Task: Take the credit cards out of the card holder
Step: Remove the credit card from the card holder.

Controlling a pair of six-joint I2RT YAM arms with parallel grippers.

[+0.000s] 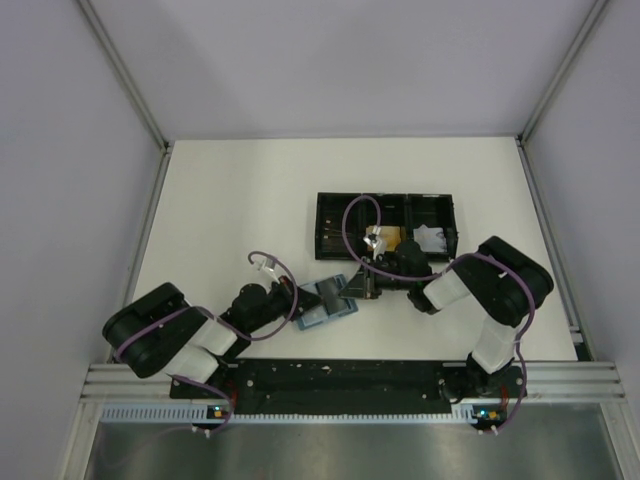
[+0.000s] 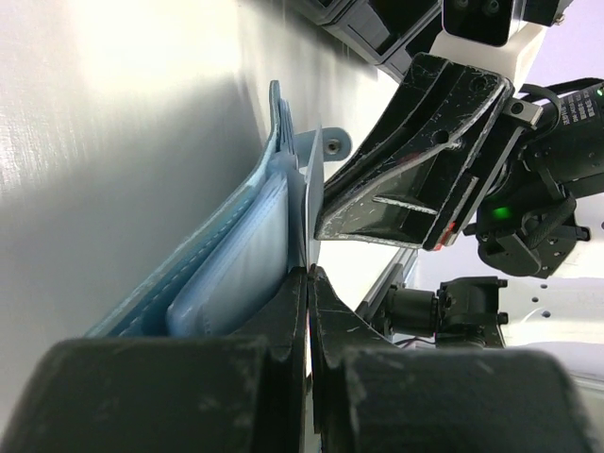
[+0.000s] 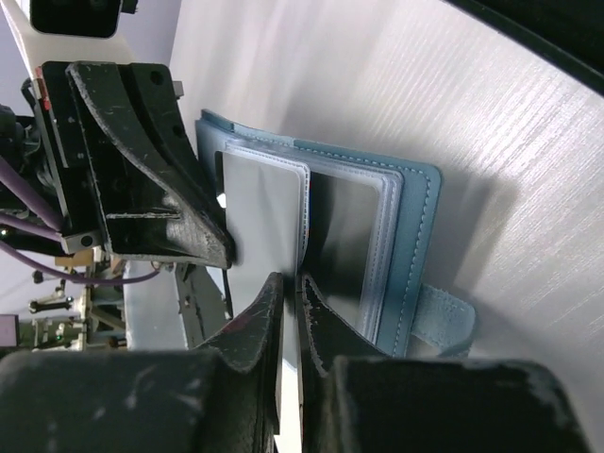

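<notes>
Both arms are working the open card holder (image 1: 325, 303), mid-frame on the desk (image 1: 220, 200).
left pincer (image 2: 309, 283) is pinching a holder leaf, nearly closed; right pincer (image 3: 288, 288) is squeezing the edge of a grey, stitched holder leaf (lying over the inner face).

A long black tray (image 1: 385, 197) lies on the white worktop (image 1: 230, 200), just past the right gripper (image 1: 370, 288) on its far side. The tray has three boxes in a row. A white wad of paper (image 1: 432, 238) sits in the end box, past that gripper and off to its right. A black bar (image 1: 340, 375) runs along the worktop's near edge, well back from the gripper. Pale walls (image 1: 330, 70) stand around.
</notes>
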